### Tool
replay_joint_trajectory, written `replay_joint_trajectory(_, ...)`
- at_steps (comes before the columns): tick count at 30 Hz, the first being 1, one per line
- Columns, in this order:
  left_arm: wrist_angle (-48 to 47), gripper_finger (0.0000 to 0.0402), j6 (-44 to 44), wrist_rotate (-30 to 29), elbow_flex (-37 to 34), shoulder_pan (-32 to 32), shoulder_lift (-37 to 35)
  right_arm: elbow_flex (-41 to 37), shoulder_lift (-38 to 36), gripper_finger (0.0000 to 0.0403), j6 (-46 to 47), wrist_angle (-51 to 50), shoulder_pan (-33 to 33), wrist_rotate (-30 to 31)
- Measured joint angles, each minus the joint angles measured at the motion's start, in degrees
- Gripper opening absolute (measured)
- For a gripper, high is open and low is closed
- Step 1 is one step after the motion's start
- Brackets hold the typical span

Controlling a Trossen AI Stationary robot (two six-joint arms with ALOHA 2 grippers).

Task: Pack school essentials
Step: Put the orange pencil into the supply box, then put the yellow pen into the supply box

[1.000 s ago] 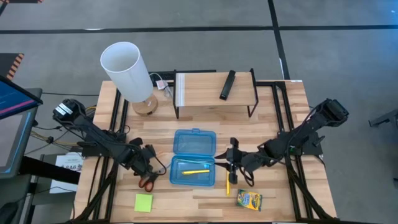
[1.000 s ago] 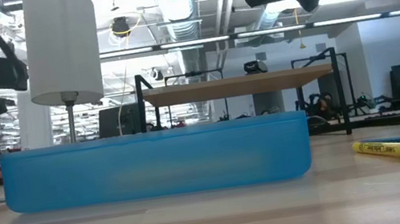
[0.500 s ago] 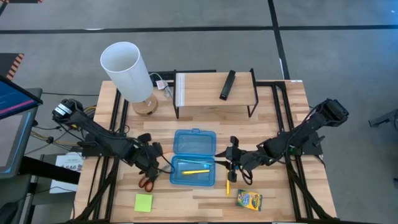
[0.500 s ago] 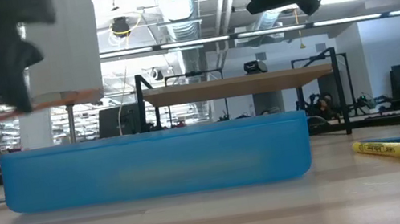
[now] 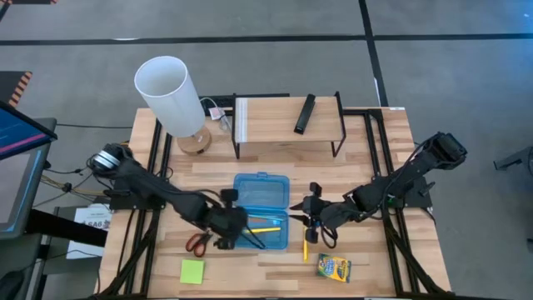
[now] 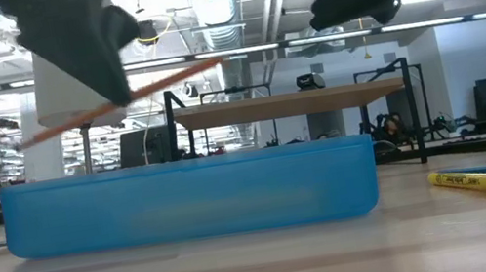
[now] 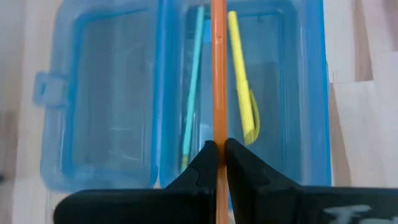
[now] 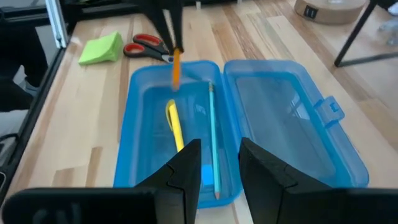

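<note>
Scissors (image 5: pixel 197 242) with orange handles lie on the table (image 5: pixel 375 167) at your far left, the lime-green sticky-note pad (image 5: pixel 192 272) just in front of them. Your left gripper (image 7: pixel 217 149) is clamped on the orange pencil (image 7: pixel 218 81), holding it in the air above the open blue case (image 5: pixel 259 215); the low view shows it tilted, clear of the rim. Inside the case's tray lie the yellow pen (image 8: pixel 175 127) and the teal pencil (image 8: pixel 213 137), side by side. Your right gripper (image 8: pixel 217 155) hovers at the case's right edge, fingers apart and empty. Another yellow pen (image 5: pixel 305 249) and the crayon box (image 5: pixel 334 267) rest on the table to the right.
</note>
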Motion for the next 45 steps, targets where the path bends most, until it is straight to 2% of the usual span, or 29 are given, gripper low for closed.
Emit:
replay_joint_trajectory(9,0.87,0.0000,6.90,5.46,8.35,2.25,10.91,-0.02,0.00,0.0127,3.28,-4.15,0.00,0.00)
replay_joint_trajectory(22,5.06,0.0004,7.58,8.94,8.63,5.83,12.89,-0.02,0.00,0.0127,3.43,-4.21,-0.35,0.16)
replay_joint_trajectory(26,4.98,0.0027,7.34,8.78,8.61,5.83,12.89,-0.02,0.00,0.0127,3.43,-4.19,-0.35,0.17)
replay_joint_trajectory(35,2.66,0.0109,7.34,8.21,8.73,5.79,12.87,-0.02,0.00,0.0127,3.38,-4.17,-0.35,0.19)
replay_joint_trajectory(38,-6.09,0.0122,8.12,8.32,9.55,5.36,11.00,-0.02,0.00,0.0127,3.30,-4.19,-0.35,0.22)
replay_joint_trajectory(40,-8.88,0.0123,6.73,4.90,9.40,4.41,7.97,-0.02,0.00,0.0127,3.28,-4.19,-0.35,0.22)
replay_joint_trajectory(43,-7.78,0.0119,5.12,0.44,5.44,1.92,1.45,-0.02,0.00,0.0127,3.28,-4.19,-0.35,0.22)
replay_joint_trajectory(45,-2.20,0.0114,4.26,-2.07,0.40,-0.27,-3.41,-0.02,0.00,0.0127,3.28,-4.19,-0.37,0.22)
